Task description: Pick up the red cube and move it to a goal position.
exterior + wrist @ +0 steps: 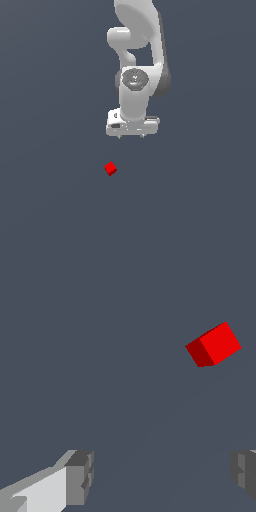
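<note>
Tool [131, 135] hanging with fingers [80, 476] spread wide, gripping nothing. Red cube [110, 168] sitting apart from it on the grey worktop [50, 200], not between the fingers.

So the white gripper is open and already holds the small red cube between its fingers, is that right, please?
Not quite: the white gripper is open, but it holds nothing. The wrist view shows the small red cube lying apart from the fingers, the gap between them bare.
</note>
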`<state>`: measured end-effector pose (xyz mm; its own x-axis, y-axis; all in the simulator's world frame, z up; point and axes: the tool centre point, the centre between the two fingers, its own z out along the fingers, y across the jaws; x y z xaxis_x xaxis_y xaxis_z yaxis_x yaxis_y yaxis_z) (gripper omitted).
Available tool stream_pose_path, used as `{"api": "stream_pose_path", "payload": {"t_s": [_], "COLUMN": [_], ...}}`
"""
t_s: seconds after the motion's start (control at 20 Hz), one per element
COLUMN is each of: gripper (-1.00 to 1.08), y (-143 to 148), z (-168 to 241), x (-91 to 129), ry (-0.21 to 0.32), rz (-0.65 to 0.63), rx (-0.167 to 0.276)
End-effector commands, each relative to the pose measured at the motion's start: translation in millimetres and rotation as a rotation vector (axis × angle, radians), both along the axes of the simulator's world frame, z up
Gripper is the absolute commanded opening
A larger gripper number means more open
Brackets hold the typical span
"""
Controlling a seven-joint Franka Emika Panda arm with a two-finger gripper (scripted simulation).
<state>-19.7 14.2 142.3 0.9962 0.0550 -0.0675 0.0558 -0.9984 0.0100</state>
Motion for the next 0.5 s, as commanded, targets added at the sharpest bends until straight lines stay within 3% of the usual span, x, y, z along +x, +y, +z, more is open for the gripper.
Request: {"api": "stream_pose_path", "payload": {"t_s": [0.0,0.45], "gripper": [1.00,1.00], "y": [0.0,-8.9], "z": [0.0,-9.0], "x": [0.0,4.2], "ry": [0.000,-0.004], "rz": [0.000,0.042], "rx": [0.000,0.002]}}
